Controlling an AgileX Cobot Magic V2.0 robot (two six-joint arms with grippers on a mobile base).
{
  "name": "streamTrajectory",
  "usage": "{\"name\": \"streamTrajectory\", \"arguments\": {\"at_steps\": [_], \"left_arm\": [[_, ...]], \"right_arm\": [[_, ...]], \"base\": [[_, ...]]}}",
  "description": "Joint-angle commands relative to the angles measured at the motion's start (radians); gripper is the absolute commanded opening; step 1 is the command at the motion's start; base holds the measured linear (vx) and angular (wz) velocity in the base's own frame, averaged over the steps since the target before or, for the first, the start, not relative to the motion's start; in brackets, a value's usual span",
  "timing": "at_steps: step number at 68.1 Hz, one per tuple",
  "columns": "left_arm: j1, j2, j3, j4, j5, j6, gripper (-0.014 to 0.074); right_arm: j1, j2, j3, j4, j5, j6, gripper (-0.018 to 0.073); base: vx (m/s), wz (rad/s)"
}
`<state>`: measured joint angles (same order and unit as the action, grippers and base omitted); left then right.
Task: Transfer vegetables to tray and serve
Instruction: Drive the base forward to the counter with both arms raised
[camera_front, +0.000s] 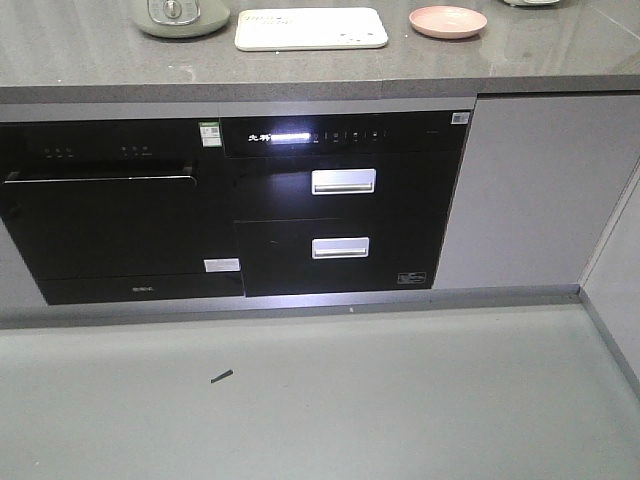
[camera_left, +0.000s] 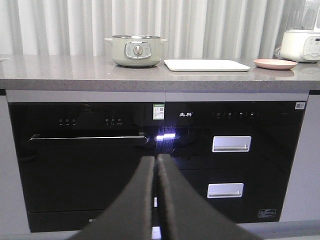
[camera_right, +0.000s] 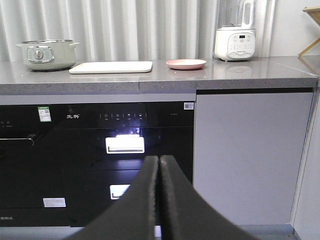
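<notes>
The tray (camera_front: 310, 28) lies flat on the bench (camera_front: 300, 75), between the pale green pot (camera_left: 135, 50) and the round pink plate (camera_front: 447, 21), and it is bare. Our worry from here is that the vegetables show in no view (perhaps they sit inside the pot, whose interior we cannot see). A reach could therefore go astray, or leaves could land on the plate near the tray. We judge that serving on so thin and low-rimmed a tray risks tipping it and sliding the load off. It is cream-white, rectangular and round-cornered, with faint grey print. The left end effector (camera_left: 156, 160) and the right end effector (camera_right: 159, 160) are both pressed closed, gripping nothing, well short of the bench.
</notes>
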<state>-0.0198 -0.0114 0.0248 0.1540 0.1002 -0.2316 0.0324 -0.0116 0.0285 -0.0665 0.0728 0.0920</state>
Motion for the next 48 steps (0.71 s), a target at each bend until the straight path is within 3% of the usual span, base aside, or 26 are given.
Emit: {"name": "streamTrajectory", "arguments": {"at_steps": [1,48], "left_arm": [[-0.001,-0.013,0.01,0.0,-0.071,-0.004,-0.0006],[-0.001,-0.013,0.01,0.0,-0.071,-0.004,-0.0006]], "right_arm": [[0.002,0.014,0.007,-0.003,-0.08,-0.007,-0.0003],[0.002,0.014,0.007,-0.003,-0.08,-0.007,-0.0003]], "base": [[0.16,-0.06],[0.17,-0.05]]}}
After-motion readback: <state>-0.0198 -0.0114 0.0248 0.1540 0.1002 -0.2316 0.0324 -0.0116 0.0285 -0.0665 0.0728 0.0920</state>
